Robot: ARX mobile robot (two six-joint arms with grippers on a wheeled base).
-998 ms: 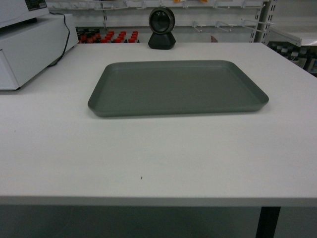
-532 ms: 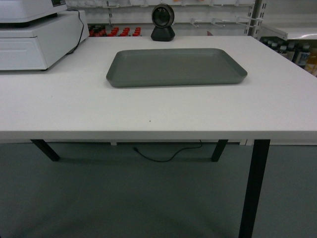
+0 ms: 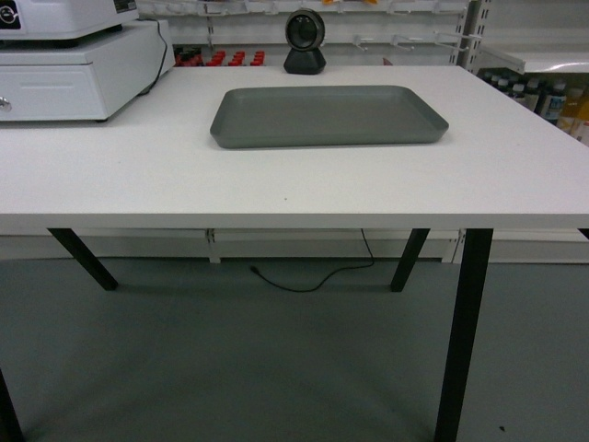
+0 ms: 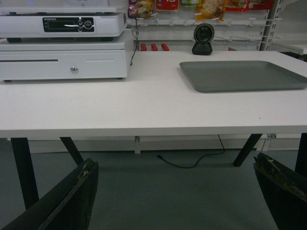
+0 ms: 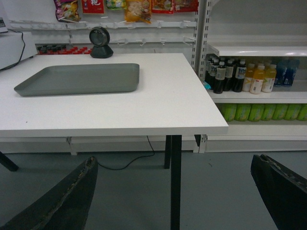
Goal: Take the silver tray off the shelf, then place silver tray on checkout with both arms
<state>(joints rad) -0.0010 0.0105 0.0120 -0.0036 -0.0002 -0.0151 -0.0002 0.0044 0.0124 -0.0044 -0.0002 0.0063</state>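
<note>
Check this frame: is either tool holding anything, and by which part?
Nothing is held. The silver tray lies flat on the checkout, and both tools, left and right, hang open and empty, back from the table.

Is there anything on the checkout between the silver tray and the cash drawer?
No. In the left wrist view, only bare white checkout separates the silver tray from the cash drawer.

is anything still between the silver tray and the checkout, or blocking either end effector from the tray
Nothing visible. The silver tray already lies flat on the checkout, in front of the barcode scanner. Both end effectors, left and right, hang open just above tabletop height, short of the checkout's front edge, with only open floor between.
</note>
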